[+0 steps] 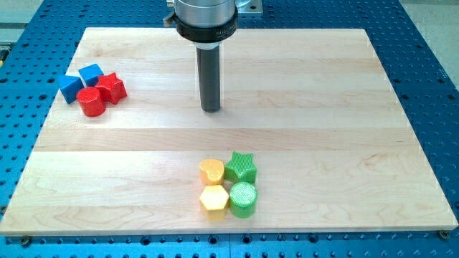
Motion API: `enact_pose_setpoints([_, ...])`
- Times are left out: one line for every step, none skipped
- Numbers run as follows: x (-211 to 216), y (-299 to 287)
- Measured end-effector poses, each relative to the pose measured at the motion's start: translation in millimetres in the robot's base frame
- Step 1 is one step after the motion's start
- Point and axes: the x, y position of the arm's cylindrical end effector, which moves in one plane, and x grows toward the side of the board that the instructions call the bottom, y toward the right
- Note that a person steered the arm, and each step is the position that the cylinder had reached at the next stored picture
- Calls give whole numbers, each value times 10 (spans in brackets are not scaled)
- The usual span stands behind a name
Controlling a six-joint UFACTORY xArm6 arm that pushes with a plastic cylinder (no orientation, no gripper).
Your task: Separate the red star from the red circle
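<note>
— Resting on bare wood, my tip (211, 109) stands clear of every block; a plain rod, it has no jaws to clench or release.

— And the red pair?

— Well off toward the view's left, slightly above the tip's level: the red star (111, 87) touching the red circle (91, 102), two blue blocks (79, 82) pressed against them on the board (323, 93).

— Anything nearer?

— Below the tip, toward the view's bottom, sits a cluster: yellow block (211, 171), yellow hexagon (214, 198), green star (242, 168), green circle (243, 198).
</note>
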Motion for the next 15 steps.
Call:
enact_pose_setpoints([0,0])
enact_pose_setpoints([-21,-17])
enact_pose_setpoints([-378,-60])
enact_pose_setpoints([-1332,-427])
enact_pose_setpoints([-1831,-1246])
enact_pose_setpoints([-1959,-2228])
enact_pose_setpoints([-1949,-2735])
enact_pose_setpoints([-1907,-2754])
enact_pose_setpoints([-1907,-2754])
enact_pose_setpoints([-1732,-2748])
enact_pose_setpoints([-1561,-2754])
enact_pose_setpoints([-1342,-2749])
enact_pose_setpoints([-1103,-2748])
enact_pose_setpoints([-793,-2753])
enact_pose_setpoints([-220,-2718])
